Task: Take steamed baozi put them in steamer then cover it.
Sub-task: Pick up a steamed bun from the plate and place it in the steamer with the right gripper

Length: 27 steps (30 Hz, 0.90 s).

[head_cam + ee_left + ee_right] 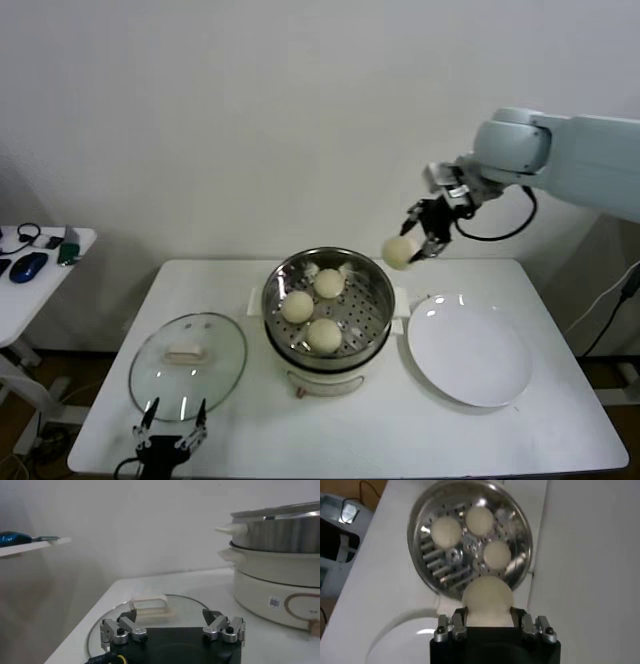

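Note:
The steamer [375, 325] stands mid-table with three baozi [323, 334] on its perforated tray; it also shows in the right wrist view [520, 525] and the left wrist view [280, 530]. My right gripper [420, 243] is shut on the fourth baozi [398, 252] and holds it in the air above the steamer's right rim; the right wrist view shows the bun [487, 598] between the fingers. The glass cover [215, 375] lies flat on the table left of the steamer. My left gripper [172, 424] is open and empty, low at the cover's near edge [172, 626].
An empty white plate [468, 352] lies right of the steamer. A side table [30, 290] with a blue mouse [29, 266] stands at the far left. The table's front edge runs just below the left gripper.

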Available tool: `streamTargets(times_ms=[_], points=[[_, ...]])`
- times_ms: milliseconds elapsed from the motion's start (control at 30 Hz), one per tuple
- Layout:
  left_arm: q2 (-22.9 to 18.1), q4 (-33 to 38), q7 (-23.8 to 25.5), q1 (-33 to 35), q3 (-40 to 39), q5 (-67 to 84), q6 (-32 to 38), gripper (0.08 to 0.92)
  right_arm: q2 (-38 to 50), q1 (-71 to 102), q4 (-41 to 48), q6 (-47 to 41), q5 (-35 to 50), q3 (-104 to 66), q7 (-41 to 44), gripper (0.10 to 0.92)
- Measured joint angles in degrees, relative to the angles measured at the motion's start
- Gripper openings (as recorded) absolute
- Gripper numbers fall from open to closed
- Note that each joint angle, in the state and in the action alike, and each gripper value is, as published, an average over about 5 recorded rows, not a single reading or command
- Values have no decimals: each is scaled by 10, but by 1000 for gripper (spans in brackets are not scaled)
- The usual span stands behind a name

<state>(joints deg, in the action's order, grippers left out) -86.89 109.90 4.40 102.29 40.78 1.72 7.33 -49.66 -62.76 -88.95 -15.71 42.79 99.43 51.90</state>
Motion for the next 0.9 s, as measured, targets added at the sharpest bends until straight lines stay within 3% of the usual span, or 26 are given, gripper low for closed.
streamTargets(times_ms=[300,900], points=[[-2,5,0,0,2,4,0,823,-39,55,-34,-51,4,0,-67,607],[-3,4,0,-1,9,7,-3,823,-88,231,42,-86,-56,-72,-122,630]])
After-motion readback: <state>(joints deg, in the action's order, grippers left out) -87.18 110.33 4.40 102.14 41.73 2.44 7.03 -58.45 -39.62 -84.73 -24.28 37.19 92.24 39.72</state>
